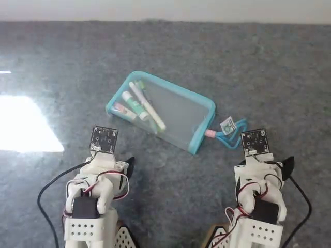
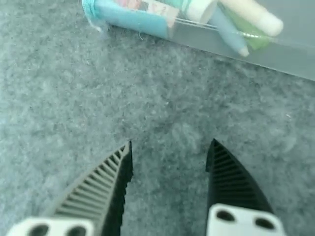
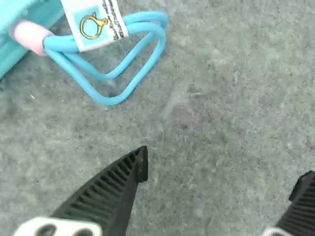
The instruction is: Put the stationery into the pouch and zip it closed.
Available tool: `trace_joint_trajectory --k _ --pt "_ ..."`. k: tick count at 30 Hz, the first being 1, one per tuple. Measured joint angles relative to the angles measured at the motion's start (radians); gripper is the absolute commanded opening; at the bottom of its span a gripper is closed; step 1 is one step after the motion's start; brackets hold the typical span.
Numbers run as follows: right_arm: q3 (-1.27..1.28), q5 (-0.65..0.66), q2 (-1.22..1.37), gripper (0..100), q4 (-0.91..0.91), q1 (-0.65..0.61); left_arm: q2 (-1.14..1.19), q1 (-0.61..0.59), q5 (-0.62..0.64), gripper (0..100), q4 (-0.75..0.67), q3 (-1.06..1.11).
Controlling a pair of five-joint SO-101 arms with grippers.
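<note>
A clear pouch (image 1: 178, 111) with teal edging lies at the table's middle, and several pens and sticks (image 1: 139, 103) lie inside its left half. Its pink zipper pull (image 1: 210, 133) sits at the right end, with a blue cord loop (image 1: 234, 137) and a small tag (image 1: 227, 124) attached. My left gripper (image 1: 116, 168) is open just in front of the pouch's left corner (image 2: 133, 18), holding nothing; the left wrist view shows its open gripper (image 2: 171, 146). My right gripper (image 1: 269, 166) is open near the cord (image 3: 123, 59), a little short of it, empty in the right wrist view too (image 3: 225, 164).
Grey felt-like table cover (image 1: 62, 57) runs all round the pouch. A bright glare patch (image 1: 23, 124) lies at the left. A pale wall edge (image 1: 165, 10) marks the far side of the table.
</note>
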Motion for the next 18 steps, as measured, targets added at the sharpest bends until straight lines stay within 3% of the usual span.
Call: trace_joint_trajectory --k 18 --pt "0.000 0.000 0.000 44.6 0.000 0.008 0.000 0.000 0.000 23 0.002 0.000"
